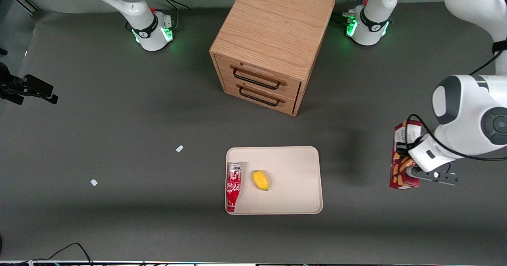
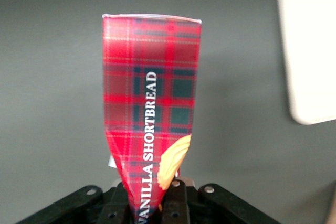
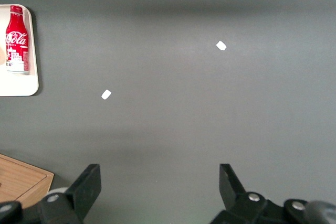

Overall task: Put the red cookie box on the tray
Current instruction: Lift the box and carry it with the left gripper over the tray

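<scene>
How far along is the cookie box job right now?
Grasp looks done: the left arm's pincer is shut on the dark red tartan cardboard cookie box, toward the working arm's end of the table. Left: carry it to the flat beige rectangular tray and release.

From the front I see my tool [image 1: 412, 170] gripping the red cookie box [image 1: 401, 167] toward the working arm's end of the table [image 1: 119, 139], well apart from the tray [image 1: 297, 171].
</scene>
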Robot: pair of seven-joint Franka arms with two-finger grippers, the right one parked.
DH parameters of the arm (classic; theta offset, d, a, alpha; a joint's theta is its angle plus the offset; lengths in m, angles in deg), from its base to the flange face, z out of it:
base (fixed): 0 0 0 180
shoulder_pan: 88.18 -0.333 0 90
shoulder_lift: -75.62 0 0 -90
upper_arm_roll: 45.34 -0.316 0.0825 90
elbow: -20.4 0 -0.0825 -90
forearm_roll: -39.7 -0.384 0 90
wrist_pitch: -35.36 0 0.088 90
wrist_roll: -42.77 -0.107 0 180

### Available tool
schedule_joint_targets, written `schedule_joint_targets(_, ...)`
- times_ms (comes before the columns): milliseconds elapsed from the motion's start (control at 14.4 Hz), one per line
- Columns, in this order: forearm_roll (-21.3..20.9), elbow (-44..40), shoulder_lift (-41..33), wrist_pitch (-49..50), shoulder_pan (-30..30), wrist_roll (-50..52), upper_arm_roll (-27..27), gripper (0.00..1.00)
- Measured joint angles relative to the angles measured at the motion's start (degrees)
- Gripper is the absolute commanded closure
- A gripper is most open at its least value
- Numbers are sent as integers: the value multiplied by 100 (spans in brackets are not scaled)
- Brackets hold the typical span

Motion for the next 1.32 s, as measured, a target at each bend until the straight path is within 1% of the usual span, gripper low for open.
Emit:
schedule_joint_targets(208,1,-467,324,88,236,835,376,100)
schedule_joint_targets(347,0,-819,741,64,429,1236,540,100)
schedule_joint_targets(554,0,-1407,1528,-205,750,1537,582,100)
schedule_joint_targets(832,0,-1647,2292,-886,1008,1899,586,100)
schedule_joint_targets(970,0,-1703,2484,-1096,1043,1956,587,100)
schedule_joint_targets(1317,5,-1764,2611,-1252,1094,2349,632,100)
